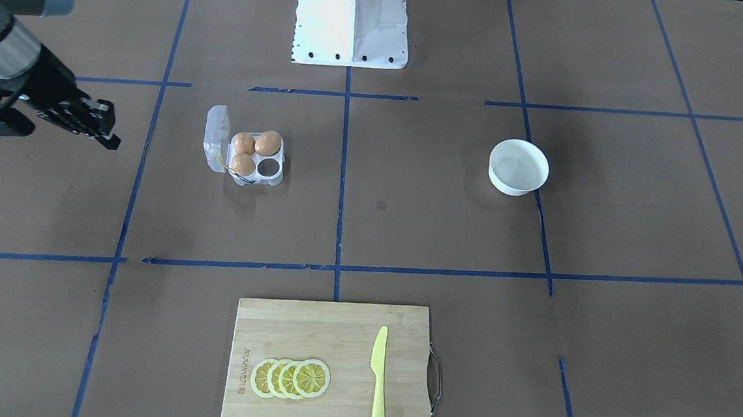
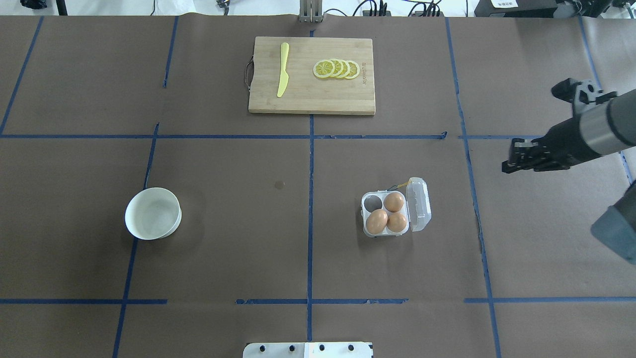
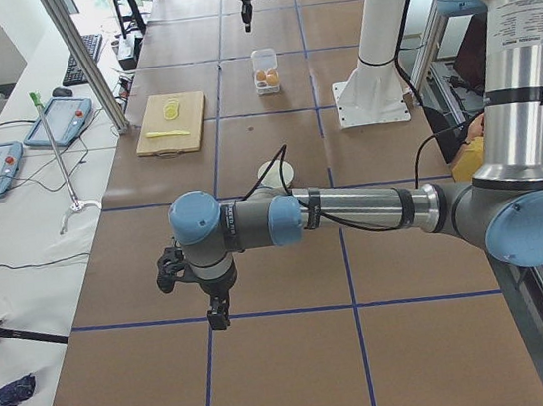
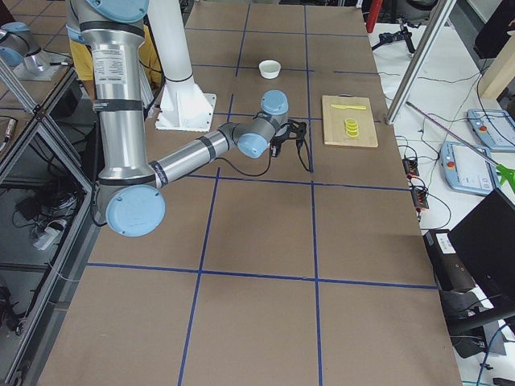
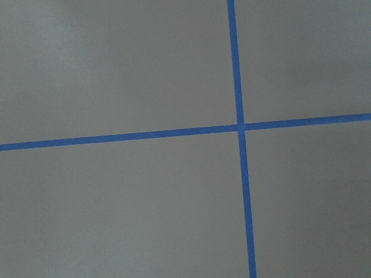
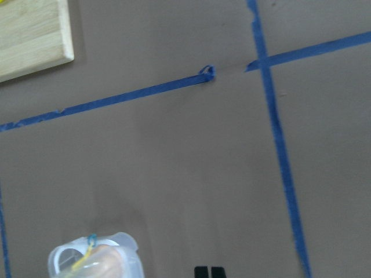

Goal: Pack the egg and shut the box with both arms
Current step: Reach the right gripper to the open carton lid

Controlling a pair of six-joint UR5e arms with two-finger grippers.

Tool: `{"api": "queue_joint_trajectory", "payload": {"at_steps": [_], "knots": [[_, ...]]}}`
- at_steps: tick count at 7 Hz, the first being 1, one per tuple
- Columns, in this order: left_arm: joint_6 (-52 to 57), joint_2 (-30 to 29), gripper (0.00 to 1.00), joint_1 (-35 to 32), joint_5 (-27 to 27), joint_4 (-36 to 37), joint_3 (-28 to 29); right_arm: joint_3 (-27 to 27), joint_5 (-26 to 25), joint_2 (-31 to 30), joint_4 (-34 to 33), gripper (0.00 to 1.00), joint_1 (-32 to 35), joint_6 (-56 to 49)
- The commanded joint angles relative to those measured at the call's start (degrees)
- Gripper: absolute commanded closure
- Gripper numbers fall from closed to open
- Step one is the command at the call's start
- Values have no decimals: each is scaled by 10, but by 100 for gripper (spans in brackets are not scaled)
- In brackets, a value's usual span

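The clear box [image 2: 418, 204] stands right of the table's middle with its lid open to the right. It also shows in the front view [image 1: 216, 139]. Three orange-brown eggs [image 2: 377, 221] fill three cells; the far-left cell is empty. My right gripper [image 2: 508, 165] hovers right of the box, apart from it, fingers together and empty; it also shows in the front view [image 1: 112, 142]. The right wrist view shows its fingertips [image 6: 201, 271] side by side and the box [image 6: 93, 260] at bottom left. My left gripper [image 3: 217, 317] shows only in the left side view, far from the box; I cannot tell its state.
A white bowl [image 2: 153, 214] stands on the left half of the table, with nothing in it. A wooden cutting board [image 2: 303, 94] at the far edge carries lemon slices [image 2: 337, 69] and a yellow knife [image 2: 283, 69]. Blue tape lines cross the brown table.
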Motion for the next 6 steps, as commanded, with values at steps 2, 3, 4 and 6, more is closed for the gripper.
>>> {"api": "queue_joint_trajectory", "payload": {"at_steps": [2, 3, 4, 6], "knots": [[0, -3, 0, 0, 0, 0, 0, -6, -92, 89, -4, 87, -115, 91], [0, -3, 0, 0, 0, 0, 0, -6, -90, 90, -6, 87, -115, 91], [0, -3, 0, 0, 0, 0, 0, -6, -87, 90, -8, 87, -115, 90], [0, -3, 0, 0, 0, 0, 0, -2, -77, 87, -49, 87, -92, 81]]}}
